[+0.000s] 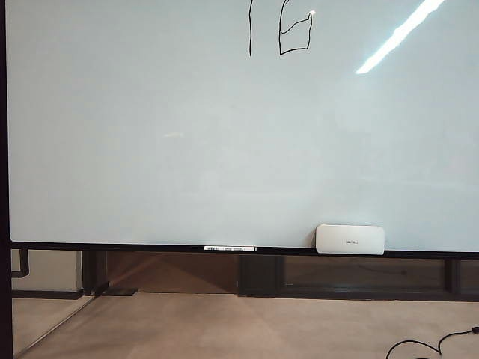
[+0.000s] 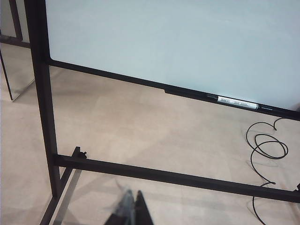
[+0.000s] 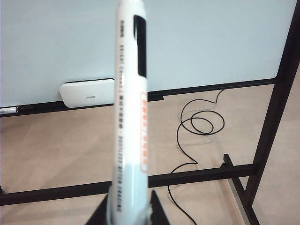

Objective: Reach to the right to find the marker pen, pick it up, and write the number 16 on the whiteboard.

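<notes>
Fingers (image 3: 157,206) of the right gripper (image 3: 129,213) are clenched on a marker pen (image 3: 131,117), one dark tip on each side of its lower barrel. The pen stands up from between them, a white barrel with black and orange printing, its far end reaching in front of the whiteboard (image 3: 197,42) in the right wrist view. Nothing shows the pen touching the board.

Beyond the pen, a white eraser (image 3: 89,93) rests on the board's lower frame. A black cable (image 3: 199,124) lies in loops on the pale floor (image 3: 61,150), and the dark bars of the board's stand (image 3: 267,126) cross below.

The left gripper (image 2: 132,206) shows only as two dark tips pressed close together, with nothing between them. It is held out nearly level, well in front of the whiteboard's stand. A second marker (image 2: 236,102) lies on the ledge of the board's lower frame, apart from these fingers.

In the exterior view neither gripper appears. The whiteboard (image 1: 187,142) fills most of the picture, and the number 16 (image 1: 281,28) stands near its top edge in thin black strokes: a straight vertical line and a boxy six, right of the middle. The eraser (image 1: 349,239) and the ledge marker (image 1: 230,248) sit along the bottom frame, far beneath the number.
</notes>
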